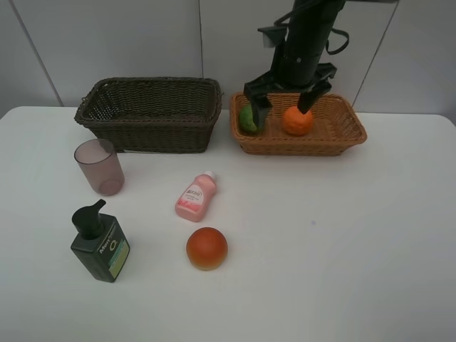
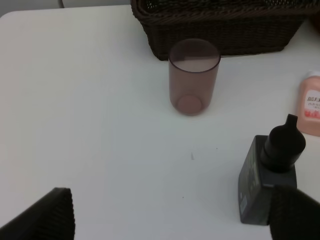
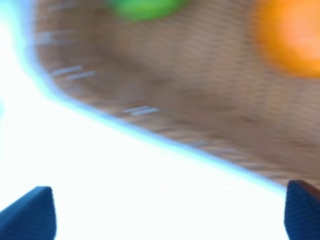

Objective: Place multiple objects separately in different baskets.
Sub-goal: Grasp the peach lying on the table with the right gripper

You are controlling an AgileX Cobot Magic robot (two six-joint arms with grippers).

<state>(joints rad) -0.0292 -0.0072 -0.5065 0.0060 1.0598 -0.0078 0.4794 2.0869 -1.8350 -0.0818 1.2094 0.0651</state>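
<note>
The light orange-brown basket [image 1: 342, 135] at the back right holds the green lime [image 1: 247, 120] and the orange [image 1: 297, 121]. My right gripper [image 1: 283, 105] hangs open and empty over it, between the two fruits. The right wrist view is blurred and shows the lime [image 3: 142, 7], the orange [image 3: 290, 37] and the basket's weave [image 3: 190, 100]. The dark brown basket [image 1: 149, 114] stands at the back left. The mauve cup [image 1: 100, 166], pink bottle [image 1: 195, 197], peach-like fruit [image 1: 206, 248] and dark green pump bottle [image 1: 100, 244] are on the white table. My left gripper [image 2: 172, 217] is open above the table, short of the cup [image 2: 194, 76] and the pump bottle [image 2: 270, 175].
The table's far edge runs behind the baskets against a light wall. The pink bottle [image 2: 311, 102] lies on its side between the cup and the fruit. Bare tabletop [image 1: 342, 235] stretches across the front right.
</note>
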